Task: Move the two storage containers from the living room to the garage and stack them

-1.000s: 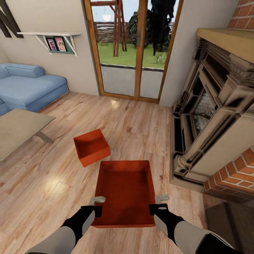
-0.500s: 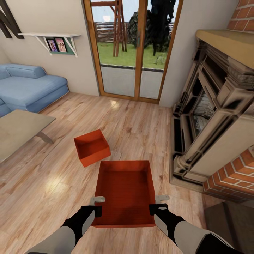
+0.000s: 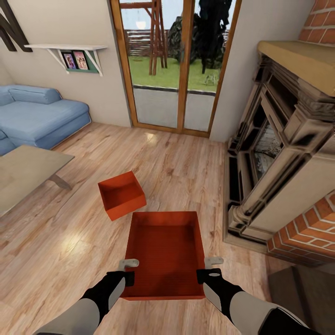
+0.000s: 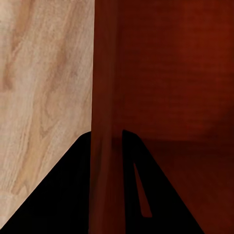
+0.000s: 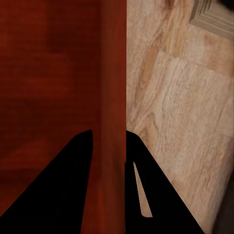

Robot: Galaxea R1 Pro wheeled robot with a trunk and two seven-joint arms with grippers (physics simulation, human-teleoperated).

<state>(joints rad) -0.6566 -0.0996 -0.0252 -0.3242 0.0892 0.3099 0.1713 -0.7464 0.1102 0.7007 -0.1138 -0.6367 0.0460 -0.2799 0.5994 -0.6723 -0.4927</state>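
Note:
One orange-red storage container point(image 3: 163, 251) sits between my two arms, low in the head view, open side up. My left gripper point(image 3: 127, 271) is shut on its left wall and my right gripper point(image 3: 207, 270) is shut on its right wall. The left wrist view has that wall point(image 4: 105, 87) running between the dark fingers point(image 4: 73, 195) of my left gripper point(image 4: 106, 141). In the right wrist view the other wall point(image 5: 114, 73) is pinched by my right gripper point(image 5: 108, 141). The second container point(image 3: 122, 194) rests on the living room's wood planks just ahead and to the left.
A stone fireplace point(image 3: 279, 153) with a brick surround stands close on the right. Wood-framed glass doors point(image 3: 177, 65) are straight ahead. A low table point(image 3: 23, 174) and blue sofa point(image 3: 39, 114) fill the left. Open plank floor point(image 3: 181, 163) lies ahead.
The whole view has crept very slightly, so the camera moved. Both grippers keep the same hold on the container.

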